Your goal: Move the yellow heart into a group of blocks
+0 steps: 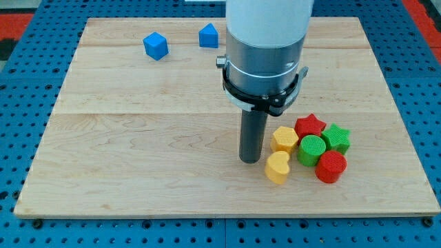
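Observation:
The yellow heart [278, 167] lies at the lower right of the wooden board [138, 138], touching or nearly touching a cluster of blocks. The cluster holds a yellow hexagon [284, 139], a red star [310, 125], a green star [337, 138], a green cylinder [313, 149] and a red cylinder [331, 167]. My tip [251, 160] rests on the board just to the left of the yellow heart and the yellow hexagon, a small gap away from both.
A blue cube [156, 46] and a blue triangular block [208, 36] sit near the view's top, left of the arm's wide grey body [265, 55]. The board lies on a blue pegboard.

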You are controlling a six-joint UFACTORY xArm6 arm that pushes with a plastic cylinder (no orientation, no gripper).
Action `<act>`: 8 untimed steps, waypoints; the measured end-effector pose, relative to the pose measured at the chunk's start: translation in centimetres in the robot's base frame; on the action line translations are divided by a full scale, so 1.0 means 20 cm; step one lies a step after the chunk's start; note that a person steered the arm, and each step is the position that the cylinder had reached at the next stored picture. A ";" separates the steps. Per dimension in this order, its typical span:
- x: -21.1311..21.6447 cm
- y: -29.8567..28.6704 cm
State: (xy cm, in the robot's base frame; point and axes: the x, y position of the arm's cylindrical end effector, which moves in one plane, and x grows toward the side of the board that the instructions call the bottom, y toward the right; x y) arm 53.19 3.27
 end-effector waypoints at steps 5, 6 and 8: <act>0.08 -0.07; -0.29 -0.49; -1.04 -0.30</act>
